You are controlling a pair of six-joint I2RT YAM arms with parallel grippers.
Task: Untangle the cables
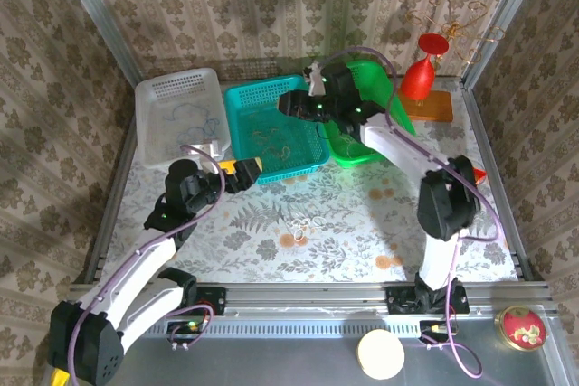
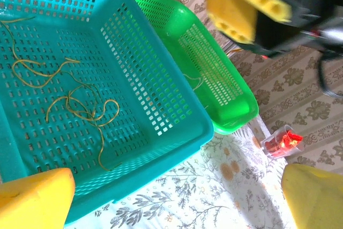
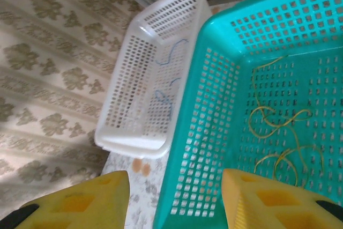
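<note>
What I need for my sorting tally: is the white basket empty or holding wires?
Not empty: thin blue wires lie inside the white basket, on its floor.

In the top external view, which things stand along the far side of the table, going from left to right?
white basket → teal basket → green basket → red goblet
</note>
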